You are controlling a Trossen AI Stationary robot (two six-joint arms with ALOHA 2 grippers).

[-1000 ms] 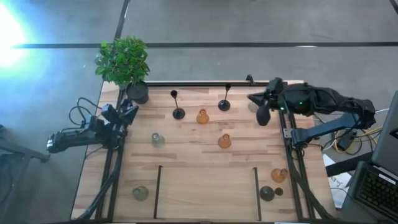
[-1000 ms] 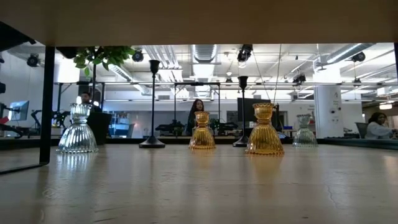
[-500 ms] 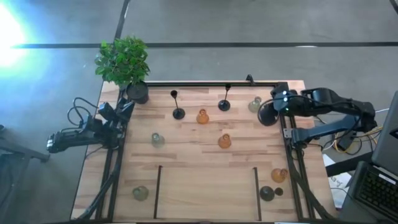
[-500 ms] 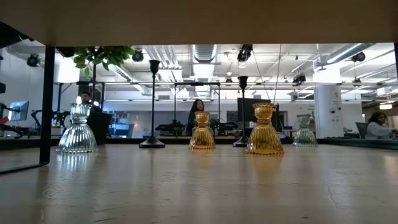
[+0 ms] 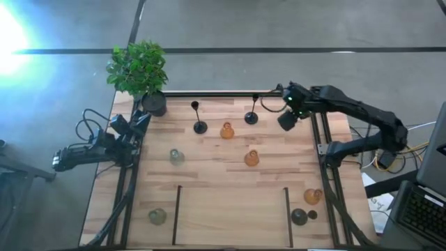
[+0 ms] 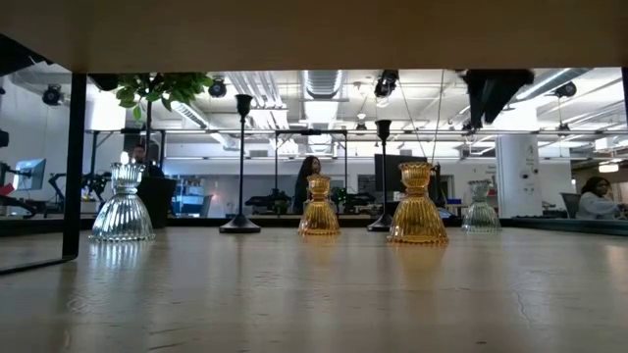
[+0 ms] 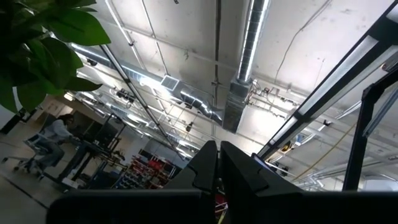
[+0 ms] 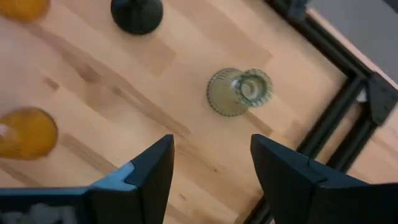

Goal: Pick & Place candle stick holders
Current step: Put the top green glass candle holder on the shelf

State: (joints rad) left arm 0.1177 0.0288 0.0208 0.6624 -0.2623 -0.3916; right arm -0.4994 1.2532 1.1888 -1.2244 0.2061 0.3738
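My right gripper is open and points steeply down over the far right part of the table. It hovers above a pale greenish glass candle stick holder and touches nothing. In the low view its fingers hang well above that holder. Amber holders and two black thin-stemmed ones stand on their bases mid-table. My left gripper is shut, held at the table's left edge and pointing up at the ceiling.
A potted plant stands at the far left corner. Clear holders stand on the left; an amber one and a dark one stand near right. Two black strips mark the near middle. A black rail runs along the far edge.
My right gripper has stayed over the far right part of the table, tipping more steeply downward. It has sunk over the pale holder, and its fingers have come into the low view from above.
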